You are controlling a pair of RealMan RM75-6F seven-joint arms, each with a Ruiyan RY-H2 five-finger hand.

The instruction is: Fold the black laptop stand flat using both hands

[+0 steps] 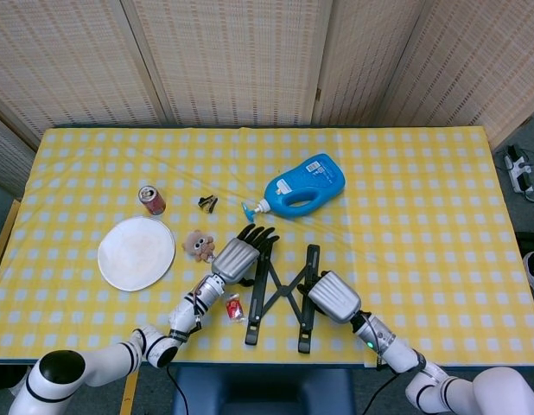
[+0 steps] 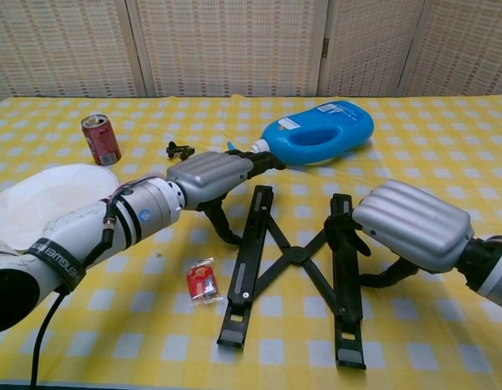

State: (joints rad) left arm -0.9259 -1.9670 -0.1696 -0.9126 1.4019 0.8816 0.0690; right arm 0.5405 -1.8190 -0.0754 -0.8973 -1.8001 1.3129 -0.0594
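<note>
The black laptop stand lies on the yellow checked cloth, its two long bars joined by a crossed linkage in a narrow X. My left hand lies with fingers stretched out over and past the left bar's far end, thumb hanging down beside it. My right hand has its fingers curled over the top of the right bar, thumb on the cloth behind. Neither hand wraps around a bar.
A blue detergent bottle lies just beyond the stand. A small red packet sits left of the left bar. Further left are a white plate, a red can, a small plush toy and a black clip.
</note>
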